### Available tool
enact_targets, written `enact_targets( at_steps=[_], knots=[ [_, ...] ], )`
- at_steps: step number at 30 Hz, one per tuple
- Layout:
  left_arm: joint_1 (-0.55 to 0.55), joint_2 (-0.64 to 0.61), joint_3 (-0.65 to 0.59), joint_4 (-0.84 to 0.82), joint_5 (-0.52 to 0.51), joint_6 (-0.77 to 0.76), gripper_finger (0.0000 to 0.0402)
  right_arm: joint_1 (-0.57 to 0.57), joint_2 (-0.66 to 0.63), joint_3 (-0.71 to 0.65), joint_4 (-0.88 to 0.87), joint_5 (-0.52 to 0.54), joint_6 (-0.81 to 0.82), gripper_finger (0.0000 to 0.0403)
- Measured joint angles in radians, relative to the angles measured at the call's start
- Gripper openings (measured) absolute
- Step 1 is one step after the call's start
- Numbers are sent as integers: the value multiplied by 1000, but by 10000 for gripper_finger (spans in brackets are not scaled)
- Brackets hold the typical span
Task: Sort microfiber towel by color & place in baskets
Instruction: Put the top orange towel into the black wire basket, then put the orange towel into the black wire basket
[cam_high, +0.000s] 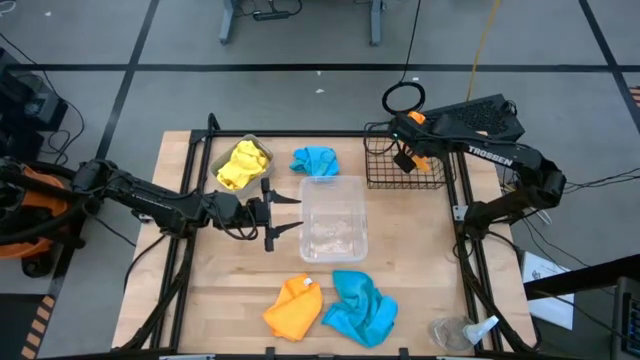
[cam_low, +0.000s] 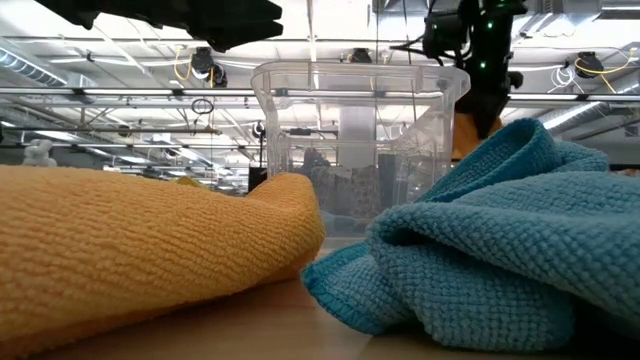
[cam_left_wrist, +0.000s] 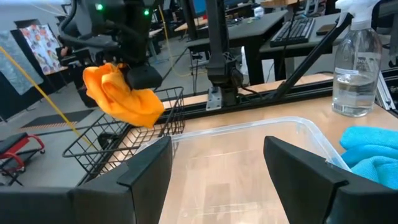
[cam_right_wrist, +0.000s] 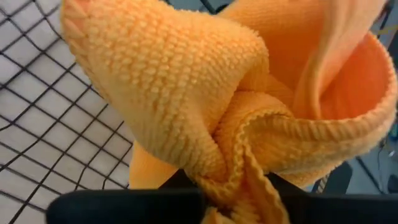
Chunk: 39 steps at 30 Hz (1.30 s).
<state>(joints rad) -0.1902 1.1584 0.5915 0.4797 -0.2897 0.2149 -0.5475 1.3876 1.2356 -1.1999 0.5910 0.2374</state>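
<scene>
The right claw (cam_high: 408, 158) grips an orange towel (cam_left_wrist: 121, 94) above the mesh basket (cam_high: 405, 160). The left claw (cam_high: 283, 216) hangs released beside the clear tub (cam_high: 333, 215). Yellow towels (cam_high: 242, 163) fill the grey bin (cam_high: 216, 163); other towels lie on the desk (cam_high: 230, 285).

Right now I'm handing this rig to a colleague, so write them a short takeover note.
Right hand: shut on an orange towel, held over the black wire basket.
Left hand: open, empty, at the clear tub.
Done: yellow towel in the grey bin.
Left: drop the held orange; then the second orange towel and two blue towels on the table. The tub holds no towel.
</scene>
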Motion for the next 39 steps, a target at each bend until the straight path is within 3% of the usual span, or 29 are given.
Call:
enact_targets(
  at_steps=[10, 14, 23, 28, 33, 39],
  knots=[
    [0, 0, 0, -3, 0, 0, 258, -62, 3, -134, 30, -26, 6, 82],
    [0, 0, 0, -4, 0, 0, 258, -86, 3, -161, 27, -145, 5, 114],
    [0, 0, 0, -5, 58, -26, 258, -89, 0, -106, -63, -175, -16, 222],
    [-1, 0, 0, -30, 70, -26, 258, -81, -13, -19, -135, -187, 46, 262],
    [-1, 0, 0, -81, 71, -52, 258, 30, -94, 31, -97, -261, 95, 269],
    [-28, 0, 0, -127, 81, -72, 258, 339, -214, 31, 17, -221, 218, 257]
  ],
)
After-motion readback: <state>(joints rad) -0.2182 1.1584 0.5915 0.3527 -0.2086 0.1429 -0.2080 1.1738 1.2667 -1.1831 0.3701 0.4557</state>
